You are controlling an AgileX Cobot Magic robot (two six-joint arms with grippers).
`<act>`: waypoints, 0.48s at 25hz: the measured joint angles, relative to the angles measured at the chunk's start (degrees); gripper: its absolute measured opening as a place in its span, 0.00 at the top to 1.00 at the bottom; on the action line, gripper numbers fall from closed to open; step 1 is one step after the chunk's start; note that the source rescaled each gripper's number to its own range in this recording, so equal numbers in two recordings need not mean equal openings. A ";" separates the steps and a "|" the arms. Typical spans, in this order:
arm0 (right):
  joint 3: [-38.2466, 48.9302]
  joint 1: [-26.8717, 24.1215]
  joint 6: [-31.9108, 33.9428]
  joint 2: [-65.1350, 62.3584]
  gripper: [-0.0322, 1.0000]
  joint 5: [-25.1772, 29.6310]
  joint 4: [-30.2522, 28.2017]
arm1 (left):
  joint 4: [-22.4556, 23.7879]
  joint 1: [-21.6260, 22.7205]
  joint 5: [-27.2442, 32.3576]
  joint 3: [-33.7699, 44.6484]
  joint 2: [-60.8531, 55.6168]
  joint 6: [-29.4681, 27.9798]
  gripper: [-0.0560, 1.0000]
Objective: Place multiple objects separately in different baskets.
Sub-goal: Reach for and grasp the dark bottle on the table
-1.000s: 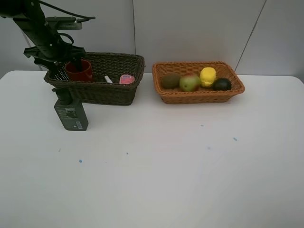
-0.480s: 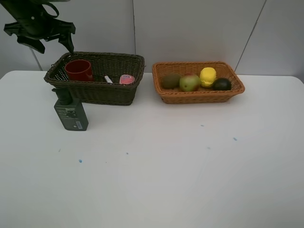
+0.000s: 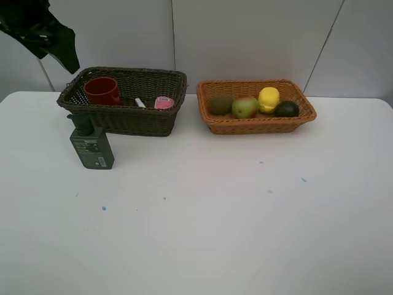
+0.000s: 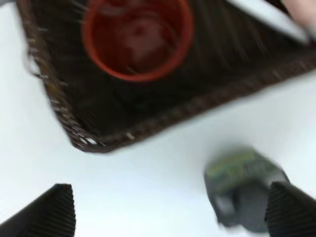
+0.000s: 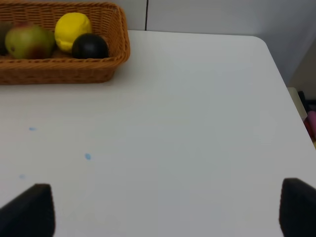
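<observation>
The dark brown basket [image 3: 156,120] holds the red cup [image 3: 102,91], the white marker [image 3: 140,102] and the pink bottle [image 3: 164,102]. On the table against its front left corner stands the dark green pump bottle [image 3: 92,146]. In the tan basket [image 3: 258,125] lie the kiwi [image 3: 220,104], pear [image 3: 245,107], lemon [image 3: 268,98] and dark green fruit [image 3: 286,109]. My left gripper [image 4: 170,212] is open and empty, high above the cup [image 4: 137,37] and pump bottle [image 4: 244,185]. My right gripper [image 5: 163,210] is open and empty over bare table, right of the tan basket [image 5: 64,69].
The left arm [image 3: 43,31] hangs high at the back left corner, above and left of the dark basket. The white table [image 3: 202,209] carries a few small blue specks. The table's right edge [image 5: 281,74] shows in the right wrist view.
The left gripper has risen out of the dark basket, up and to the left, leaving the red cup standing inside. Nothing else has moved.
</observation>
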 joint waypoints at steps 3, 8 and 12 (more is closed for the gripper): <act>0.00 0.00 0.00 0.00 0.01 0.00 0.00 | -4.49 0.00 2.70 0.00 -1.27 16.35 0.00; 0.00 0.00 0.00 0.00 0.01 0.00 0.00 | -6.61 -2.35 2.70 0.00 -2.14 31.08 0.00; 0.00 0.00 0.00 0.00 0.01 0.00 0.00 | -4.06 -5.51 2.64 1.44 -2.19 33.56 0.00</act>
